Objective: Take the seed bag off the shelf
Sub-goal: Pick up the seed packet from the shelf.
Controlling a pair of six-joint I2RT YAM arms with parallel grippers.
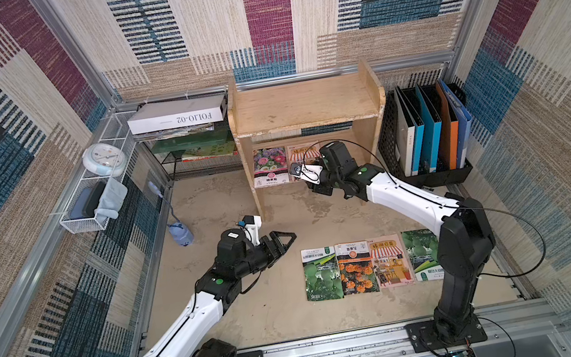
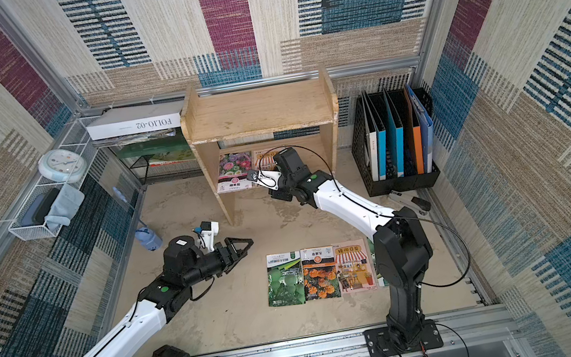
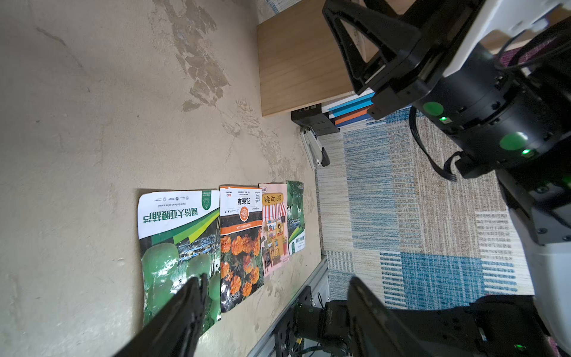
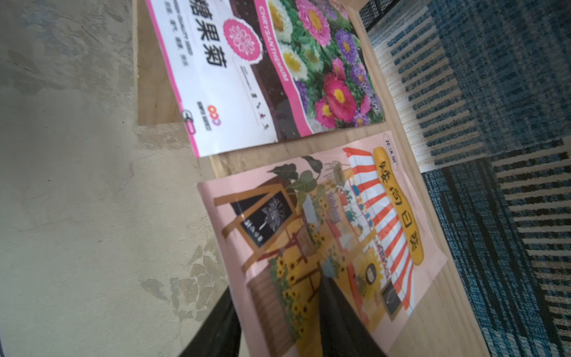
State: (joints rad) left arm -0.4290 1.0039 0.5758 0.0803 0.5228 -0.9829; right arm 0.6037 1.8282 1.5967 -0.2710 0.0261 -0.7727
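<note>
The light wooden shelf (image 1: 304,104) (image 2: 259,111) stands at the back middle. Two seed bags lie on its lower board. One is a flower-print seed bag (image 1: 270,166) (image 4: 278,68). Beside it is a pink seed bag (image 1: 301,152) (image 4: 340,216) with a striped awning. My right gripper (image 4: 276,282) reaches into the lower tier. One finger is under the pink bag's near edge and the other is over it, with a gap still between them. My left gripper (image 1: 287,245) (image 3: 276,279) hovers open and empty over the table.
Several seed bags (image 1: 357,268) lie in a row on the table near the right arm's base. A black file holder (image 1: 425,133) stands right of the shelf, with a stapler (image 2: 412,203) in front. A black wire rack (image 1: 197,157) and a white basket (image 1: 91,210) are on the left.
</note>
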